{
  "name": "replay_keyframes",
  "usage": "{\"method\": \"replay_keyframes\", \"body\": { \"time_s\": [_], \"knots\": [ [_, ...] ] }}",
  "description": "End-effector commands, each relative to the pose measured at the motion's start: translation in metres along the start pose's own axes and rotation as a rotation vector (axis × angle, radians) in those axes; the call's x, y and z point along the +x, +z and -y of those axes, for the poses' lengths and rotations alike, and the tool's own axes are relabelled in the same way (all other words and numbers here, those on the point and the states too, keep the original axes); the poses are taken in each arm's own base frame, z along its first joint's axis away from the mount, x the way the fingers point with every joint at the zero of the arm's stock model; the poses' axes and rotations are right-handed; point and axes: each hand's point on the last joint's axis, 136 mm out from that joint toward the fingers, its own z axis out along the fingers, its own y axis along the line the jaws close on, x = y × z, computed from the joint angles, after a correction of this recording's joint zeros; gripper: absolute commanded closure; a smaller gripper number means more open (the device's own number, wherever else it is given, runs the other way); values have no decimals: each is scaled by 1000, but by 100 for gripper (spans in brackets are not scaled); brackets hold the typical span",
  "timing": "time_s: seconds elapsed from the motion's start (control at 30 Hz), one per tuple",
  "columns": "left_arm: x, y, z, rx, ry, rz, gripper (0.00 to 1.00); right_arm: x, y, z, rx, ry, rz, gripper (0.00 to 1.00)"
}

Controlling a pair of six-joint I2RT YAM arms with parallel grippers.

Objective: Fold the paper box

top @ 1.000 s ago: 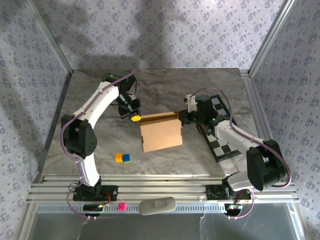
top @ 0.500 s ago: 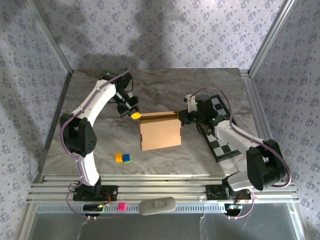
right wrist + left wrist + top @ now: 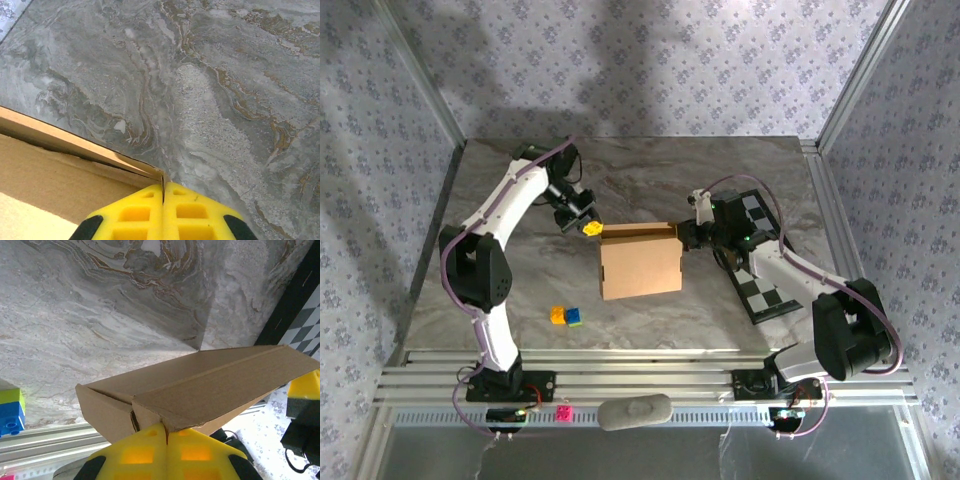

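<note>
Top view: the paper box (image 3: 640,268) lies in the middle of the table (image 3: 650,170), with open surface beyond its far edge. The left claw (image 3: 590,231) and right claw (image 3: 682,236) sit at its far corners.

Left wrist view: the left claw is clenched, tips under a box corner. The box's right end is partly hidden.

Right wrist view: the right claw is clenched at a corner, and the box is cut off at the left.

Bare table (image 3: 650,170) lies open beyond and in front of the box (image 3: 640,265). Small blocks (image 3: 566,316) sit off its near-left corner; a checkerboard (image 3: 760,300) lies flat to its right.
</note>
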Motion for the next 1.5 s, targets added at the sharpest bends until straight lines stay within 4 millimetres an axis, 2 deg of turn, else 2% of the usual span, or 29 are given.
{"method": "replay_keyframes", "body": {
  "time_s": [0.0,0.3,0.8,1.3,1.47],
  "knots": [
    [6,0,16,83,2,-35,100,-10,0,-17,-55,-33,10,100],
    [10,2,8,64,60,-36,100,-8,3,-12,-36,-28,-2,100],
    [7,10,15,122,319,105,100,-11,7,-6,0,-24,19,100],
    [8,21,4,109,378,155,100,-8,8,1,34,-15,26,100],
    [11,21,8,116,376,169,100,-8,7,1,39,-14,29,100]
  ]
}}
